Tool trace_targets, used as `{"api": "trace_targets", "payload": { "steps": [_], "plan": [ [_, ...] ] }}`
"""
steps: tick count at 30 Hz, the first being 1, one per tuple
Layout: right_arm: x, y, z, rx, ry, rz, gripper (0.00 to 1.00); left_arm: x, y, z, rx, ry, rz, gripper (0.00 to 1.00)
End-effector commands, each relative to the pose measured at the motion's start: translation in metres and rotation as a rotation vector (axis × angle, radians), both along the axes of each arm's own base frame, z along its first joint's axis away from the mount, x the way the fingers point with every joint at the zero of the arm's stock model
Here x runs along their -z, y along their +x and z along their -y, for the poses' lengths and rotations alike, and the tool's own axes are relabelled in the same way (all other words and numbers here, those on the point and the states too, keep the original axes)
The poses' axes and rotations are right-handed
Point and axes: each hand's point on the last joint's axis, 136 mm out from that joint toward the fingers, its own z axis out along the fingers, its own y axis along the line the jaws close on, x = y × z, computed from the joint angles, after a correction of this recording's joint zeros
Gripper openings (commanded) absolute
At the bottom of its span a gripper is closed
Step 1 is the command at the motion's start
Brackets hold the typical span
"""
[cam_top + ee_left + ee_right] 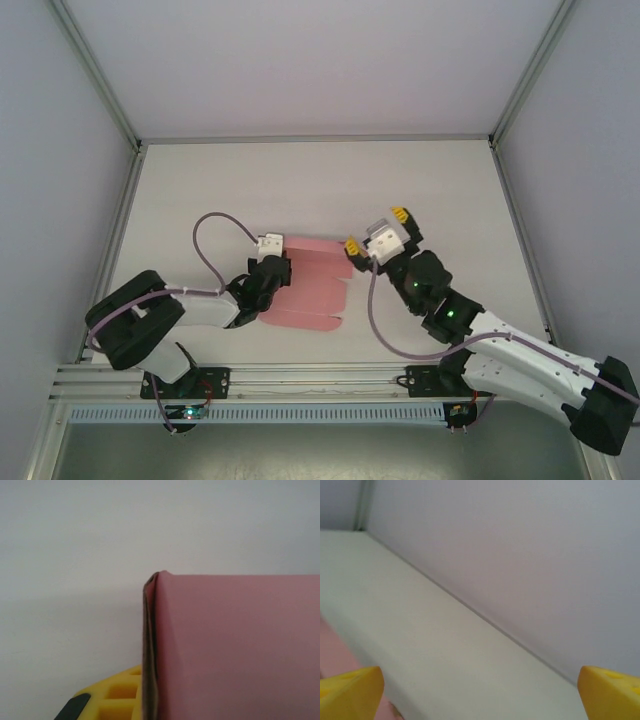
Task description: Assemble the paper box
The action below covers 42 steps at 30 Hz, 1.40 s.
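I see the pink thin-card paper box [312, 290] on the white table [300, 180]; left gripper [272, 268] at its left edge, right gripper [376, 229] just beside its far-right corner.

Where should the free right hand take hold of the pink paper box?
Probably the right edge of the paper box, coming in from the right. The left hand pinches its left edge, and the thin card lies low, so only an edge offers a pinch. The open right hand hangs beside that edge.
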Motion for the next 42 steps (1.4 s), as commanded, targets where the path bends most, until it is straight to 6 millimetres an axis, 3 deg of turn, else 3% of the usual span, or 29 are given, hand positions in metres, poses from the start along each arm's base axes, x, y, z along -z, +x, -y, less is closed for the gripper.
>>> {"api": "trace_targets", "payload": {
  "steps": [1,4,11,19,26,33,42],
  "plan": [
    [0.022,0.007,0.011,0.043,0.095,-0.171,0.98,0.002,-0.010,-0.007,-0.012,-0.003,-0.031,0.00],
    [0.033,0.013,0.013,0.046,0.098,-0.247,0.98,-0.004,-0.013,-0.010,-0.018,-0.014,-0.029,0.00],
    [0.060,0.018,-0.004,-0.020,0.053,-0.333,0.98,-0.014,-0.019,-0.010,0.004,-0.054,-0.016,0.00],
    [0.079,0.010,-0.039,-0.202,0.033,-0.407,0.98,-0.018,-0.021,-0.010,0.011,-0.072,-0.014,0.00],
    [0.088,0.013,-0.053,-0.248,0.037,-0.431,0.98,-0.022,-0.023,0.002,0.062,-0.114,-0.013,0.00],
    [0.077,0.017,-0.068,-0.303,0.120,-0.354,0.98,-0.023,-0.025,0.013,0.119,-0.146,-0.019,0.00],
    [0.062,0.031,-0.059,-0.189,0.288,-0.268,0.98,-0.022,-0.025,0.022,0.133,-0.184,-0.020,0.00]
  ]
}}
